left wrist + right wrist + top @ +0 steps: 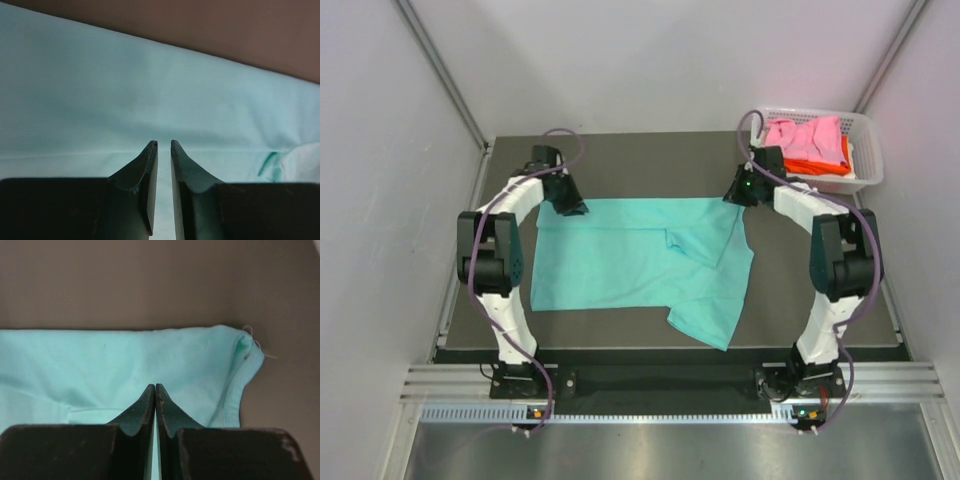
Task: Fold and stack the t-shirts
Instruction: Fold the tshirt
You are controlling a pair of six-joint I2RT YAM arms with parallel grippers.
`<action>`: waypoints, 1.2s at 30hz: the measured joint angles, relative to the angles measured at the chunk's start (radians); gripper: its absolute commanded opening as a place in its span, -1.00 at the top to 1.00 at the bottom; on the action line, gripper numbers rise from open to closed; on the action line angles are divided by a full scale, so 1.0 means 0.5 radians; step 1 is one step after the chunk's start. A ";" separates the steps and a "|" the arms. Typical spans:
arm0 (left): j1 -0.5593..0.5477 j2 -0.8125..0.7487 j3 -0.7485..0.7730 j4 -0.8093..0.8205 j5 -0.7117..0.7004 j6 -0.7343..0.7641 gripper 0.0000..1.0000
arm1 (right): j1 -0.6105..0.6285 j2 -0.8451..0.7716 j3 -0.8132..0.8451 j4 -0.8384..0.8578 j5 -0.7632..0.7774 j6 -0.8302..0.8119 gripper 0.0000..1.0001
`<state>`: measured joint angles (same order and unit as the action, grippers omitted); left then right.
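Left wrist view has the left claw (163, 145) low over the teal t-shirt (125, 100), jaws a slit apart and nothing plainly caught between them. The cloth under it lies smooth up to its far hem, where the bare desk (210, 25) begins. On the other side, the right claw (155, 387) is pressed together at the tips, near the shirt's far right corner. A sliver of teal shows low in the seam, but I cannot tell whether any cloth is truly pinched.

From above, the shirt lies spread on the desk between the arms, one claw at each far corner. Its right half is rumpled, with a flap doubled over and a tail trailing toward the near edge.

The main risk, as I judge it, is an uneven hold. If only one side has cloth when the arms lift, the shirt would swing from a single corner and fold crooked. Thin fabric flat on a hard top also lets fingers close on nothing or on one layer only. Creases on the right would get folded in.

The basket (868, 150), holding the pink t-shirt (805, 132) and the orange t-shirt (817, 160), sits close to the right arm, so a wide swing could knock it.
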<state>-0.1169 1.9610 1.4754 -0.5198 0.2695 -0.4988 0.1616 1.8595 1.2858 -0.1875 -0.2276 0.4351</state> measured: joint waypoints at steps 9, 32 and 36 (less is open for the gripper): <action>0.303 0.214 -0.014 0.050 0.011 0.053 0.59 | 0.053 0.413 0.362 -0.105 0.355 -0.203 1.00; 0.293 -1.310 -1.067 -0.358 -0.662 -0.486 0.43 | 0.455 -0.573 -0.024 -0.773 0.476 -0.103 -0.13; 0.294 -1.603 -1.384 -0.510 -0.783 -0.729 0.44 | 0.546 -0.853 -0.402 -0.816 0.311 0.063 -0.17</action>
<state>0.0299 1.1595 0.7834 -0.7750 -0.1219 -0.8631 0.4347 1.4330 1.0847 -0.5953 -0.0723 0.4667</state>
